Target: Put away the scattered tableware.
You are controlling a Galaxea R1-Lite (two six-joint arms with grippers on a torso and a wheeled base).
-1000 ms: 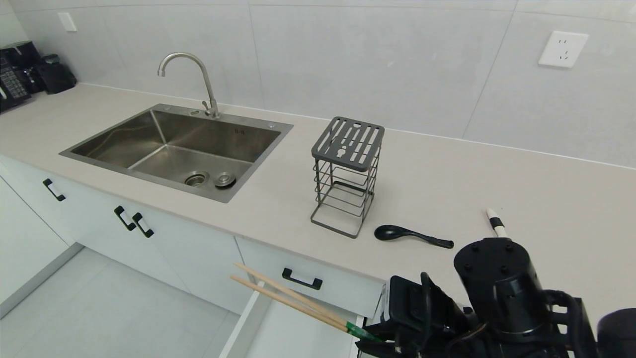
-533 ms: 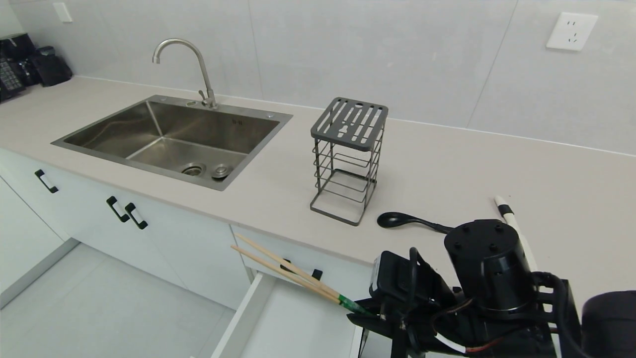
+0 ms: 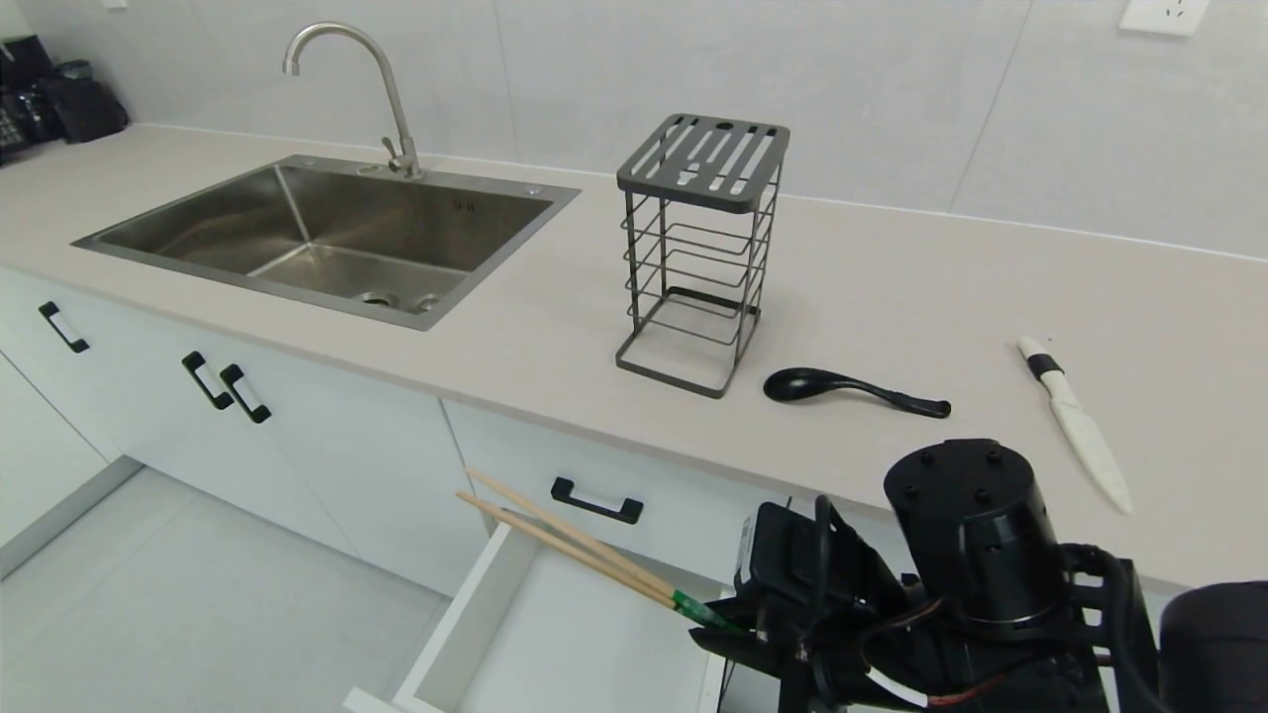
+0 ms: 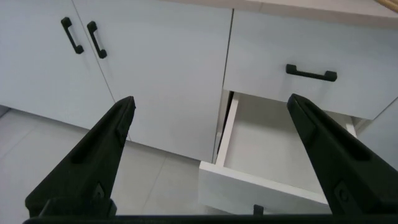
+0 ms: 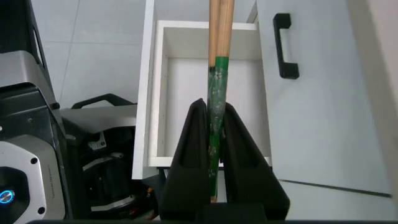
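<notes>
My right gripper (image 3: 728,629) is shut on a pair of wooden chopsticks (image 3: 570,550) with green ends. It holds them level above the open white drawer (image 3: 466,634) below the counter. In the right wrist view the chopsticks (image 5: 219,74) run out from between the fingers (image 5: 198,134) over the drawer (image 5: 163,93). A black spoon (image 3: 852,388) and a white knife (image 3: 1075,424) lie on the counter to the right of a grey wire rack (image 3: 700,253). My left gripper (image 4: 211,155) is open and faces the drawer (image 4: 261,165) from in front of the cabinets.
A steel sink (image 3: 317,233) with a tap (image 3: 347,74) sits at the left of the beige counter (image 3: 555,327). Cabinet doors with black handles (image 3: 223,386) stand left of the drawer. A closed drawer front with a black handle (image 3: 594,500) lies just above the open one.
The head camera has sunk and tilted, so the counter and rack sit higher in the picture and the knife shows in full. More of the open drawer shows below the chopsticks.
</notes>
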